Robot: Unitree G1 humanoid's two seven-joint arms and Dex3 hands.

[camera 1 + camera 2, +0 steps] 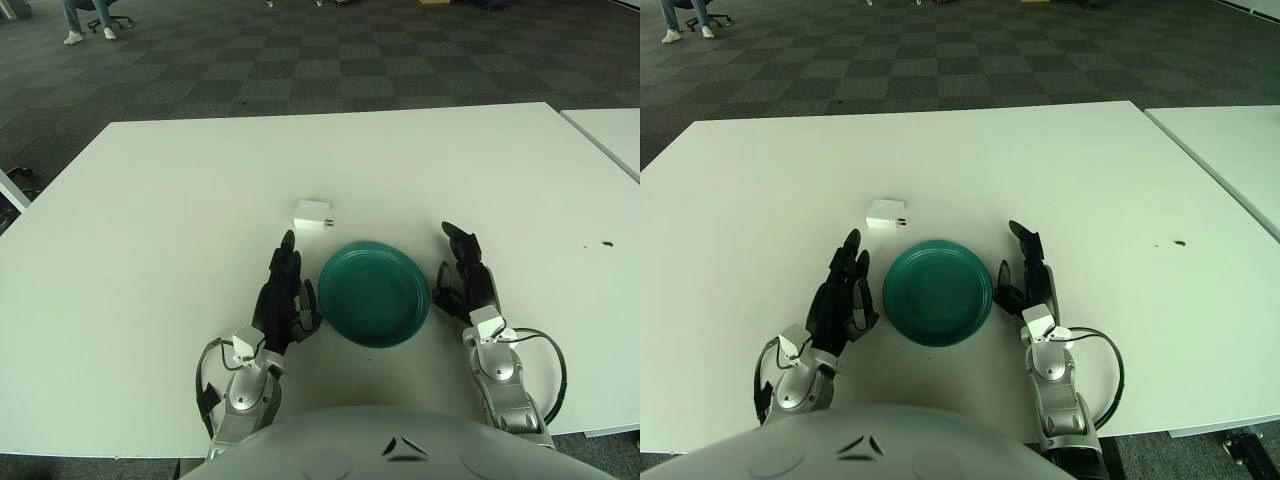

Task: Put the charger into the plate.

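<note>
A small white charger with two prongs lies on the white table, just beyond and left of a dark green plate. The plate holds nothing. My left hand hovers just above the table at the plate's left rim, fingers spread and pointing forward, holding nothing, a short way behind the charger. My right hand is at the plate's right rim, fingers relaxed and holding nothing.
A second white table stands close at the right with a narrow gap between. A small dark speck lies on the table at the far right. Checkered carpet lies beyond the far edge.
</note>
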